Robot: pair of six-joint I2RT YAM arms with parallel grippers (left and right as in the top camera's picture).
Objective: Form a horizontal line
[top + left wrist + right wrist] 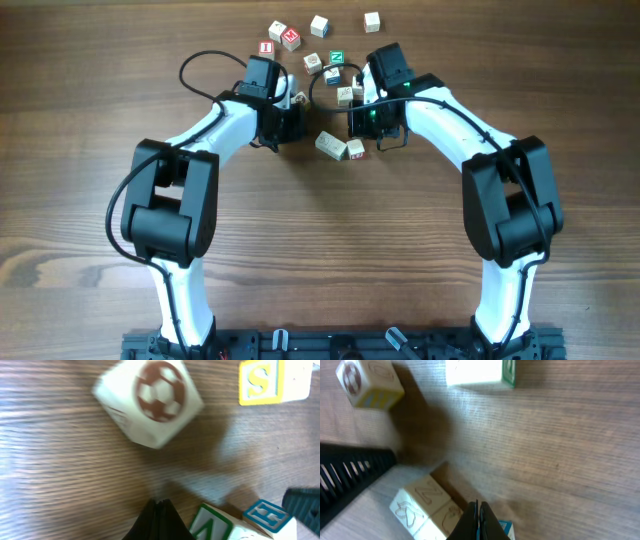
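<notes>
A short row of pale wooden cubes point(330, 145) lies slightly tilted on the table between my two arms, with a red-marked cube point(356, 150) at its right end. The left gripper point(159, 504) is shut and empty, its tips low over bare wood. A green-letter cube point(212, 522) and a blue E cube point(265, 512) lie just to its right. The right gripper point(478, 506) is also shut with nothing in it. Two pale engraved cubes point(422, 505), one with a Z, touch side by side just left of its tips. A blue-edged cube point(506, 529) lies partly hidden behind the fingertips.
Loose cubes lie scattered at the back: red-lettered ones point(290, 38), a green N point(337, 57) and pale ones point(372, 20). A soccer-ball cube point(150, 402) and a yellow S cube point(260, 380) lie ahead of the left gripper. A black cable point(200, 65) loops at the left.
</notes>
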